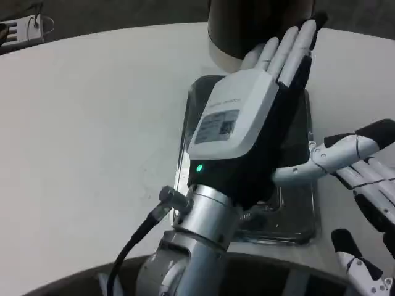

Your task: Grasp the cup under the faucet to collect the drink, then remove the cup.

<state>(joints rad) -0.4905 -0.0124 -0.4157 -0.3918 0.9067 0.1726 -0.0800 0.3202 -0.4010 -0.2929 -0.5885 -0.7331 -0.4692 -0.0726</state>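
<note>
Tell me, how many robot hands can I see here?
2. The left hand stretches over the tray in the middle, fingers toward the dark dispenser. The right hand sits at the right edge, partly cut off.

Bright, even overhead light; soft focus, faint glare on the table (92, 123).

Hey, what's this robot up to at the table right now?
The robot's left hand is stretched forward, fingers straight and together, over a clear drip tray and toward the dark base of a drink dispenser. It holds nothing that can be seen, and the hand hides whatever stands beneath it, so the cup cannot be made out. The right hand waits at the tray's right edge, fingers apart and holding nothing, above the white table.
</note>
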